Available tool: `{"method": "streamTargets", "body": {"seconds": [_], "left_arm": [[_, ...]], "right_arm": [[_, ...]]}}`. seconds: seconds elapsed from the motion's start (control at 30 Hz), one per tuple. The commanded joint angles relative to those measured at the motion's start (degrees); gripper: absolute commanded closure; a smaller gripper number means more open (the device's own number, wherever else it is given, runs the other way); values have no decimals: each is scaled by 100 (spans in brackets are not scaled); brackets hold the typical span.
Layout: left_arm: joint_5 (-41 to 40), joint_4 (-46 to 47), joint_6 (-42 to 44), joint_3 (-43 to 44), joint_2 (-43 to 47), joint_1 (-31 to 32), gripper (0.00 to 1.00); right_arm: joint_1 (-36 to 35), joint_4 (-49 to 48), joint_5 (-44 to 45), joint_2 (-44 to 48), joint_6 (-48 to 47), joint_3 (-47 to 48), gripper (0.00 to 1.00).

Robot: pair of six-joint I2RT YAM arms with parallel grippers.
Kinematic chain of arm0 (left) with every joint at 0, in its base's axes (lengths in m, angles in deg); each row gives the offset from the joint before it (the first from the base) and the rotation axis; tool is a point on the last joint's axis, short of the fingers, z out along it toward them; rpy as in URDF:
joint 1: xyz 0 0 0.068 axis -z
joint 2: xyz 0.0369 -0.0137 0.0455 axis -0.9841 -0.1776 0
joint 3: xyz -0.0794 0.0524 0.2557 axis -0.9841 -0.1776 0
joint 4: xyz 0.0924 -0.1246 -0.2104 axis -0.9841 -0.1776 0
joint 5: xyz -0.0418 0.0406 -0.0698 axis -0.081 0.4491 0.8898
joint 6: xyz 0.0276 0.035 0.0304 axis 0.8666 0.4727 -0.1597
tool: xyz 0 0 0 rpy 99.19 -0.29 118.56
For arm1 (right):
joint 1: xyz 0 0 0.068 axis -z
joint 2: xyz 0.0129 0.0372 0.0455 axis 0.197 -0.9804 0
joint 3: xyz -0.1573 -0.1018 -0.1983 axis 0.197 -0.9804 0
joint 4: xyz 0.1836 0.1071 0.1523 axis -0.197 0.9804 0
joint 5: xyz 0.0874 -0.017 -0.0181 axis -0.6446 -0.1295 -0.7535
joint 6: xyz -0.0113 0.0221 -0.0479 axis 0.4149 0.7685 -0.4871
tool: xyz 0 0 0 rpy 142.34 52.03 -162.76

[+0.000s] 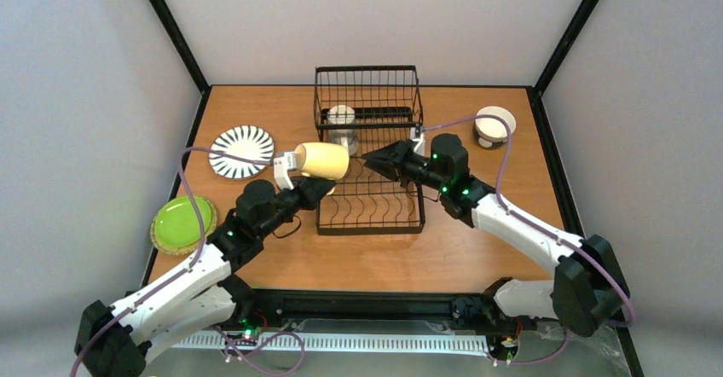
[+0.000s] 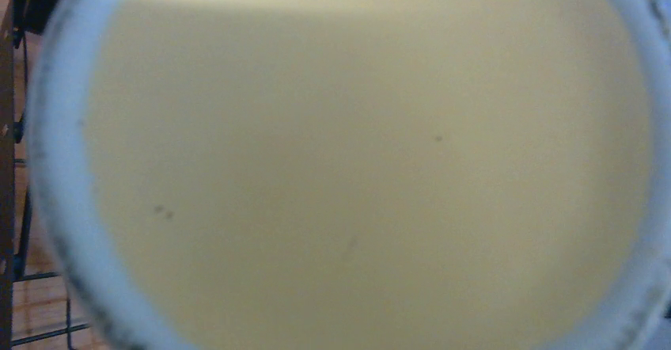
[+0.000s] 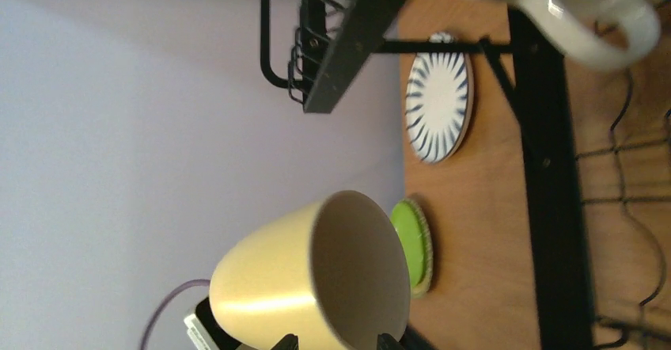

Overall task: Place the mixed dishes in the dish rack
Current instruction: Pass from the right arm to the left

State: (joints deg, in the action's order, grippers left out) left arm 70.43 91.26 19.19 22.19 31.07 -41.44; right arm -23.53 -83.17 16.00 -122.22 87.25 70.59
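**Yellow mug hanging at the rack's left rim**

Your left gripper (image 1: 298, 172) is clamping the yellow mug (image 1: 322, 160) by its handle. The fingers are hiding behind it, and in the left wrist view the mug's base is filling nearly everything. The mug is hanging on its side, clear of the table (image 1: 460, 249), with its mouth facing right. It is sitting over the left rim of the rack (image 1: 371, 230), just where the low plate slots are meeting the taller basket.

Your right gripper (image 1: 371, 158) is hovering over the slots with its fingers standing apart and gripping nothing. Its tips are pointing at the mug's mouth with only a small gap between them, so that is your tight spot.

The cream mug (image 1: 341, 117) is sitting in the left part of the basket, just behind the yellow mug, and the basket's wire wall is standing close on that side. The near half of the slots is giving you open room.

Left of the rack, the striped plate (image 1: 242, 151) is lying flat, near your left arm. The green plate (image 1: 182, 223) is lying close to the table's left edge, on a tan plate (image 3: 425, 255) whose rim is showing beneath it. The bowl (image 1: 494, 124) is sitting toward the far right corner, well apart from both arms. Bare wood is running between the rack's near rim and the arm bases.
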Motion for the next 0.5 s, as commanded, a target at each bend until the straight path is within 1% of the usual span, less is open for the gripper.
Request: {"method": "streamTargets", "body": {"seconds": [0.0,0.13,0.17,0.3,0.47], "left_arm": [[-77,-93,363,514,-238,-9,100],[-77,-263,416,699,-640,-5,100],[-220,-309,412,742,-740,7,100],[-563,-502,442,966,-1146,200,100],[-1199,-755,380,1310,-1690,564,100]], "right_arm": [[49,1302,957,388,-1272,526,44],[44,2175,1970,546,-2091,895,44],[46,2305,2175,561,-2290,943,44],[44,2564,2802,520,-2718,1019,44],[44,2597,3379,329,-3090,1054,44]]}}
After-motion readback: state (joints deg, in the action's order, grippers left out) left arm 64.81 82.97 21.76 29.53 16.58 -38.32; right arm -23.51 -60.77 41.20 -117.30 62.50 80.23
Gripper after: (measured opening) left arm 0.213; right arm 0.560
